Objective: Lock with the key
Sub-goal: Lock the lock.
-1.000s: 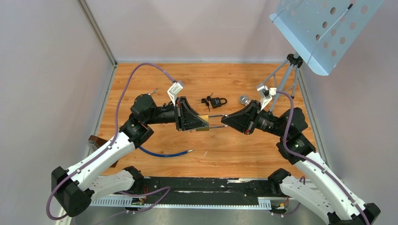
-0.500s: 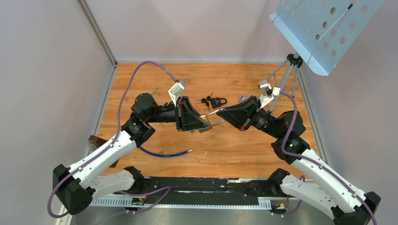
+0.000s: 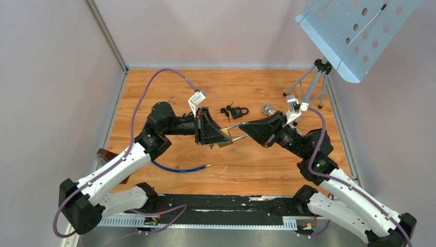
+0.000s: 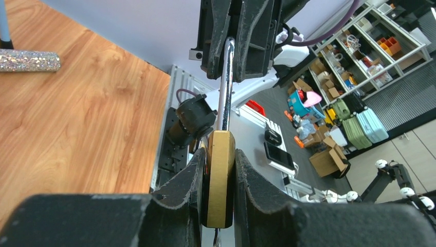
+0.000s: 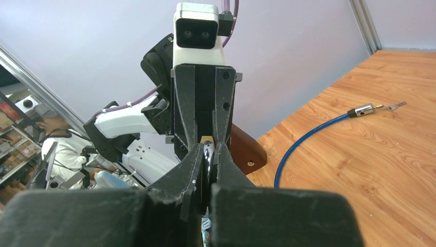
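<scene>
The brass-bodied padlock hangs in the air above the wooden tabletop, between the two arms. The left gripper has its jaws clamped on the body — steadying it — while the right gripper has its jaws pinched tight on the long steel shackle, probably to work it against the body. Whether a key sits in this lock I cannot tell. A small black padlock with keys lies behind.
</scene>
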